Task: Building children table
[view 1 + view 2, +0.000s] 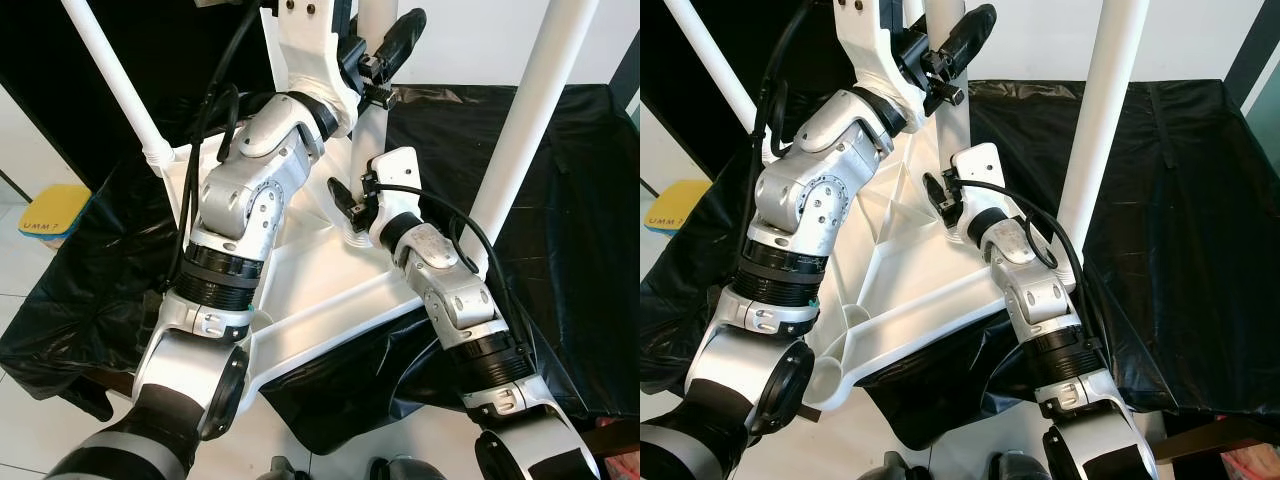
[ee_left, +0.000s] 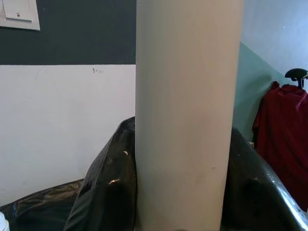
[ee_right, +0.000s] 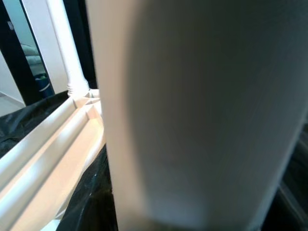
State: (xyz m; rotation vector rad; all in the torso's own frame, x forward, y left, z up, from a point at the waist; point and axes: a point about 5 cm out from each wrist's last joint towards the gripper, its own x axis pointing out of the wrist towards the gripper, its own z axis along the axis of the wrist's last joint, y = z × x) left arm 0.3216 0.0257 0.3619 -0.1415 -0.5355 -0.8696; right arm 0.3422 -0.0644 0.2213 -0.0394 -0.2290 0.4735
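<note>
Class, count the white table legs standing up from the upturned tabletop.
3: a left leg, a middle leg held between both grippers, and a right leg. A fourth may be hidden.

My head views are bright and sharp, with even indoor light and soft glare on the black plastic sheet. My right wrist view is badly blurred on the white leg; the left wrist view is clearer.

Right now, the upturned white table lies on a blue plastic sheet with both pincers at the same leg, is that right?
Not quite: the sheet is black, not blue, as the left eye view shows. The upturned white table does lie on it, with the left pincer and right pincer at the same leg.
</note>
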